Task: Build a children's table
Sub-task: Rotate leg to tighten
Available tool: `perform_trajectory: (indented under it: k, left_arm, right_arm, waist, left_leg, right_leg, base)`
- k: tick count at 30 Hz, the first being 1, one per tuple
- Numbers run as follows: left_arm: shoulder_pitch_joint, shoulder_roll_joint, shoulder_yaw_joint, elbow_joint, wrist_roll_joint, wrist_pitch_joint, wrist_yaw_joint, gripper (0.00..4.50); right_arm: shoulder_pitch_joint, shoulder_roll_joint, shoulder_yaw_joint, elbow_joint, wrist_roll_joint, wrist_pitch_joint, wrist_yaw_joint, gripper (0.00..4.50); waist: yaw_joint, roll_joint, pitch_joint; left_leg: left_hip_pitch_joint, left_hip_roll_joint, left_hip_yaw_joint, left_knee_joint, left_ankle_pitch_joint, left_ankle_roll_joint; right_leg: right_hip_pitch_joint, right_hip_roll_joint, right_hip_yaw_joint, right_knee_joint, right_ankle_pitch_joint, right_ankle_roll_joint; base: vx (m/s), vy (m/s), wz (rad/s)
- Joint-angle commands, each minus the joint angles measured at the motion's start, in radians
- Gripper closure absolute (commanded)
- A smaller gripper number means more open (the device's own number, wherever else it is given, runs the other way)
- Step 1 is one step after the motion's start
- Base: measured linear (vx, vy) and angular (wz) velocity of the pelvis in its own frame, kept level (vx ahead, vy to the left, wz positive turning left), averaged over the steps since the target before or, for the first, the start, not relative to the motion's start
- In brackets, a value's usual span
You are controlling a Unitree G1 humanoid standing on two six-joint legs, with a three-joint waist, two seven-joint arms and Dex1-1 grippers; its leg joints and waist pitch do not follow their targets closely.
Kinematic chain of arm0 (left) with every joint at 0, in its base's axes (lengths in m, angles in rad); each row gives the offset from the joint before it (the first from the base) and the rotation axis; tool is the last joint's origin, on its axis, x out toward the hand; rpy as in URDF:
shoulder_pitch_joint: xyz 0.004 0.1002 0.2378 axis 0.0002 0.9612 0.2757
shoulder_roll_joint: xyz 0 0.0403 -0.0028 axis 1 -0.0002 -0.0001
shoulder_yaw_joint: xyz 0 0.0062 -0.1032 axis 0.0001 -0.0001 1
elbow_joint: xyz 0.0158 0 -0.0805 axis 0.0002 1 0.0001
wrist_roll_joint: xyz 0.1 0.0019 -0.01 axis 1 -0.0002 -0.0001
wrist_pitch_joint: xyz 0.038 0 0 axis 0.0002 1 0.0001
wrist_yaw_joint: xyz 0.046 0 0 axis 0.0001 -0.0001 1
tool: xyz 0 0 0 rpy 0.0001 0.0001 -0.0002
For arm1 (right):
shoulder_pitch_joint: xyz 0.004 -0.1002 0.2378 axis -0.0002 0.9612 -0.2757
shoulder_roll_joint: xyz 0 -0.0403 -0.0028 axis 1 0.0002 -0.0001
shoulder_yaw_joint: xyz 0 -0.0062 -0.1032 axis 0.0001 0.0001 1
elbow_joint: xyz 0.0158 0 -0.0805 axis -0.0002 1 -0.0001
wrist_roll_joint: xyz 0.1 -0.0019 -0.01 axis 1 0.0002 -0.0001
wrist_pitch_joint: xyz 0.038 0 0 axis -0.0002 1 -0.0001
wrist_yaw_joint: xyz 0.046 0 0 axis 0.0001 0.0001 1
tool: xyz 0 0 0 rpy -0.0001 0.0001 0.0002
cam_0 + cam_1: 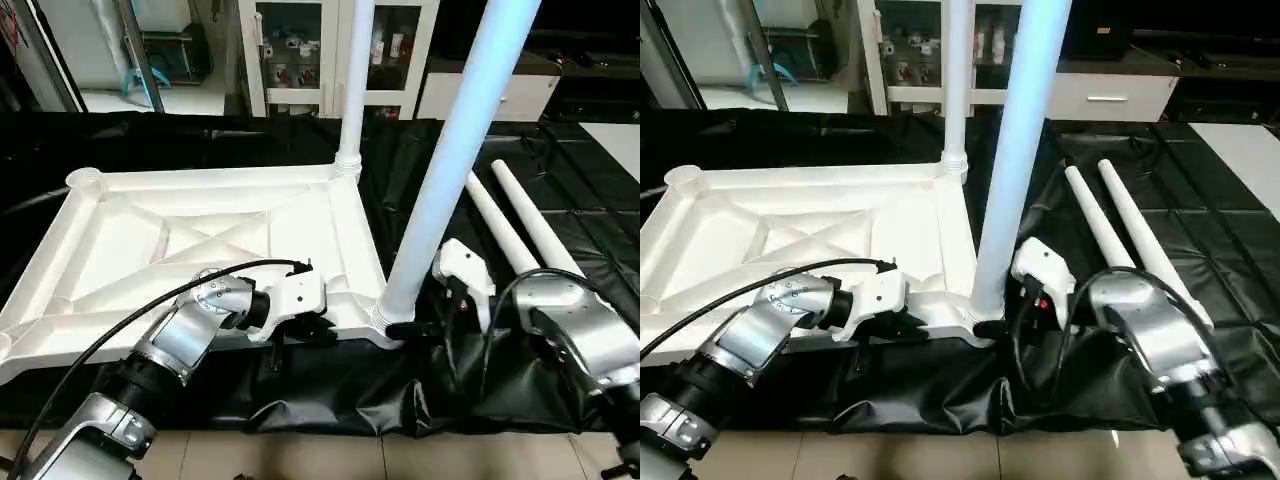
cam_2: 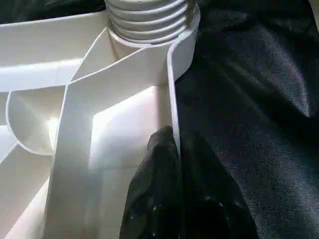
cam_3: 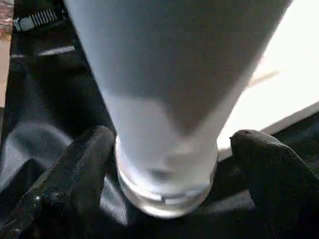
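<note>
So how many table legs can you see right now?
4: far upright leg and near upright leg stand in corner sockets; two loose legs lie on the black cloth.

we see the top (image 1: 200, 240) lying upside down on the black cloth, white, its x-ribbed underside facing up, with round sockets at the corners. one leg (image 1: 353, 80) stands upright in the far socket on our right side, its ribbed end seated there. a second leg (image 1: 455, 150) rises from the near right corner socket, leaning a little to the right, its flared base at the socket. two more legs (image 1: 520, 225) lie flat side by side on the cloth to the right of the top, near each other, pointing away from us.
</note>
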Motion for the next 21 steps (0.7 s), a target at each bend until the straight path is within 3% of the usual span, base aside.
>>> perform_trajectory:
  k: [1, 8, 21]
  left_arm:
    - [0.02, 0.003, -0.055, 0.003, 0.026, 0.003, -0.03, 4.5]
    - [0.023, 0.006, -0.055, -0.001, 0.028, 0.006, -0.027, 4.5]
    - [0.025, 0.004, -0.048, 0.008, 0.029, 0.014, -0.01, 4.5]
  right_arm:
    - [-0.019, 0.005, 0.01, 0.007, -0.015, -0.02, 0.002, 0.79]
    - [-0.024, 0.017, 0.017, 0.03, -0.024, -0.04, 0.018, 1.56]
    - [-0.01, 0.058, -0.004, 0.074, -0.033, -0.054, -0.044, 1.8]
  waist:
    - [-0.002, -0.017, -0.057]
    - [-0.004, -0.019, -0.056]
    - [-0.009, -0.018, -0.055]
  left_leg:
    - [0.015, 0.037, -0.014, -0.069, -0.216, 0.049]
    - [0.015, 0.037, -0.015, -0.07, -0.243, 0.043]
    - [0.015, 0.036, -0.014, -0.07, -0.253, 0.04]
  right_leg:
    - [0.036, -0.039, 0.026, -0.054, -0.23, -0.231]
    - [0.035, -0.042, 0.026, -0.058, -0.279, -0.221]
    - [0.033, -0.041, 0.026, -0.059, -0.289, -0.221]
  base:
    - [0.0, 0.0, 0.0]
    - [0.0, 0.0, 0.0]
    - [0.0, 0.0, 0.0]
